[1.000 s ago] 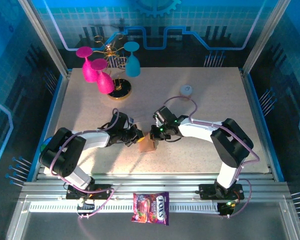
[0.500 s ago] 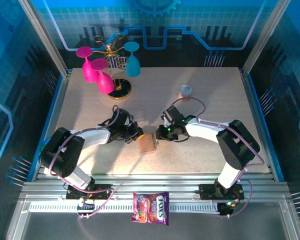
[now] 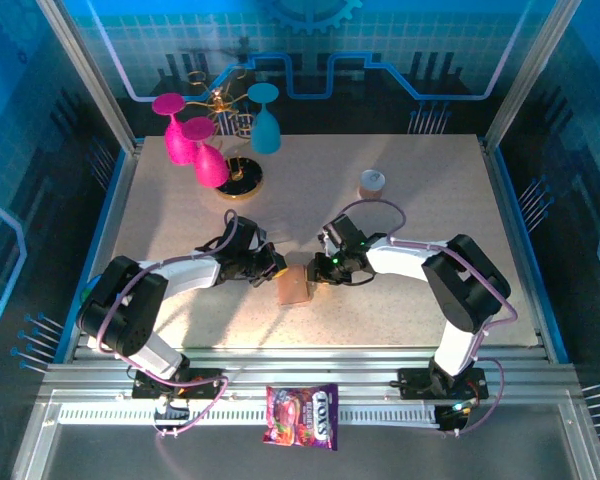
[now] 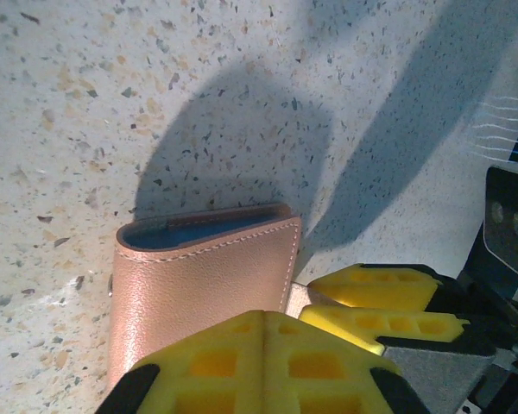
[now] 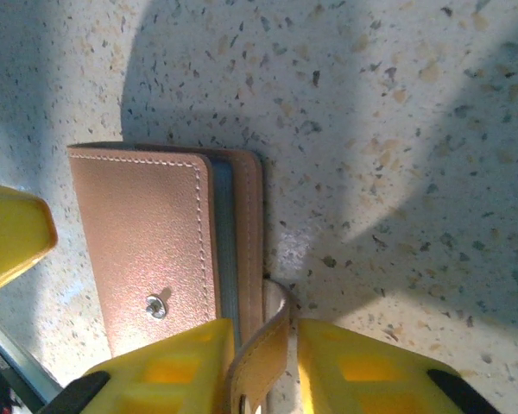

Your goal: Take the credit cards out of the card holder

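Note:
The card holder [image 3: 295,285], a tan-brown wallet, lies folded flat on the table between both grippers. The left wrist view has the card holder [image 4: 198,280] with blue-grey pocket edges along its far side. My left gripper [image 4: 263,321] is shut with nothing between its fingers, right over the wallet's near edge; it sits left of the wallet [image 3: 276,268]. My right gripper [image 5: 266,332] stands slightly open, with the wallet's closing strap [image 5: 261,349] curving loosely between its fingers; it is right of the wallet [image 3: 322,270]. The credit cards are hidden.
A gold stand with pink and blue wine glasses [image 3: 210,150] occupies the back left. A small cup [image 3: 372,181] sits at the back right. A colourful candy packet [image 3: 302,415] lies on the front rail.
The wallet, tilted up a second ago, now lies flat. My right gripper's jaws parted, it drew back to the right, then returned to the wallet's edge. The left gripper barely moved.

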